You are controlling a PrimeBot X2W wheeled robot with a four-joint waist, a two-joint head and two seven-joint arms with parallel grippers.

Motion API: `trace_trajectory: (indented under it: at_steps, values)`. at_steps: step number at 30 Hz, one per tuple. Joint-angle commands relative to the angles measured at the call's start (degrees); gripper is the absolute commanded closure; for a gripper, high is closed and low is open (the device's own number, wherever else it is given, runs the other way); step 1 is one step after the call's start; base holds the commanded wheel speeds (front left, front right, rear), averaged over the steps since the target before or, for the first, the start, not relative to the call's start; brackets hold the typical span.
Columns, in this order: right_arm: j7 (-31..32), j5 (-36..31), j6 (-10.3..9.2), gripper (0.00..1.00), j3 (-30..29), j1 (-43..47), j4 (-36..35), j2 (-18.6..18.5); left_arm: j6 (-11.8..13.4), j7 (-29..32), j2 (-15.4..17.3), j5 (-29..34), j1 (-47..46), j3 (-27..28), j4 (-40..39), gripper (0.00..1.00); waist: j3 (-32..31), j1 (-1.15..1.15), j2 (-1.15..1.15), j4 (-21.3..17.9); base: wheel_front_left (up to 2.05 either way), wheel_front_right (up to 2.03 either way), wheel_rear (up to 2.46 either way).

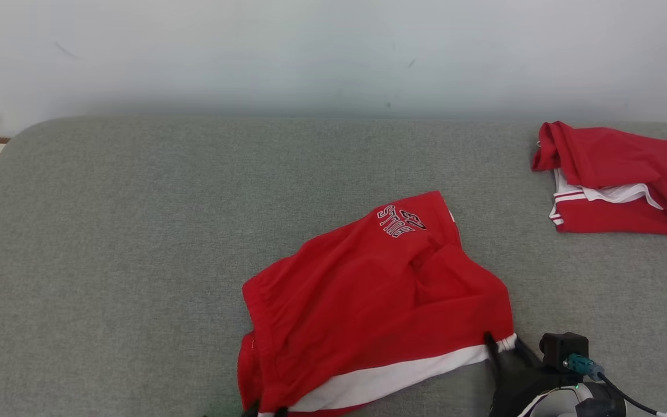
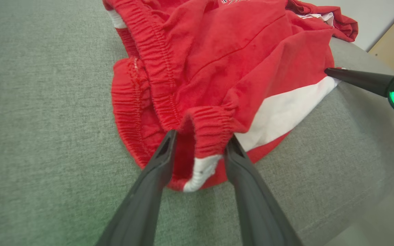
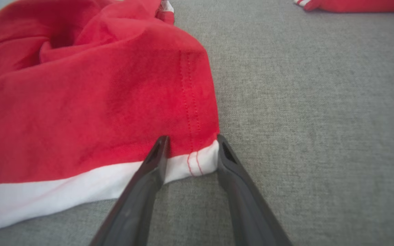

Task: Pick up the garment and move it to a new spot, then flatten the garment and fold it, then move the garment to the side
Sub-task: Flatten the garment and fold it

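Currently, the red garment (image 1: 368, 289) lies crumpled on the grey cushion (image 1: 107, 243), toward 6 o'clock in the head view. The left gripper (image 2: 201, 136) straddles the bunched waistband at the garment's 7 o'clock corner. The right gripper (image 3: 192, 137) straddles the white-banded hem corner at 4 o'clock. On each, the jaws stand apart with cloth between them, not pinched. Judgement: taking 2 separate corners should let the cloth lift and spread evenly. Count: 2 grippers, 2 fingers each; 2 red garments, the folded garment (image 1: 617, 179) lying at 2 o'clock, well apart.
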Motion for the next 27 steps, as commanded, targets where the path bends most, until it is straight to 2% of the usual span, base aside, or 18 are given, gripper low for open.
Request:
trace_trajectory:
  at_steps: [1, 6, 11, 15, 20, 23, 27]
  values:
    - [-0.19, 0.35, -0.05, 1.00, 0.62, -0.19, 1.62, 0.71, 0.02, -0.22, 0.39, -0.86, -0.50, -0.24, 0.71, 1.00, 0.34, 0.00, 0.00, 0.41, 0.00, 0.00, 0.00]
    - [-1.97, 1.90, -0.05, 1.00, 1.79, -0.88, 4.00, 0.75, 0.00, -0.54, 0.52, -1.67, -0.70, -1.06, 1.31, 1.00, -0.28, 0.00, 0.00, 0.86, 0.00, 0.00, 0.00]
    - [-2.77, 5.38, -0.04, 1.00, 3.74, 1.47, 1.38, 0.88, 0.02, -0.57, 0.74, -2.61, 0.29, -0.92, -0.48, 1.00, -1.58, 0.00, 0.00, 0.87, 0.00, 0.00, 0.00]
    - [-1.94, 9.11, -0.05, 1.00, 6.67, 2.62, -4.10, -1.19, 0.42, -0.62, 1.71, -3.19, 0.36, 0.40, -3.27, 1.00, -2.22, 0.00, 0.00, 0.17, 0.00, 0.00, 0.00]
    - [2.25, 16.04, -0.05, 1.00, 10.07, 1.89, -15.26, -3.93, 0.38, 0.50, 4.34, -3.84, -2.74, 1.69, -8.16, 1.00, -2.12, 0.00, 0.00, -0.89, 0.00, 0.00, 0.00]
    - [5.36, 20.11, -0.04, 1.00, 11.00, -0.70, -22.05, -5.78, 0.14, 2.75, 7.65, -2.92, -7.50, 1.49, -11.18, 1.00, -1.27, 0.00, 0.00, -1.10, 0.00, 0.00, 0.00]
    - [9.59, 23.48, -0.04, 1.00, 11.90, -7.12, -26.72, -7.57, 0.06, 6.39, 11.36, -4.87, -17.11, 1.38, -14.19, 1.00, 0.97, 0.00, 0.00, -1.49, 0.00, 0.00, 0.00]
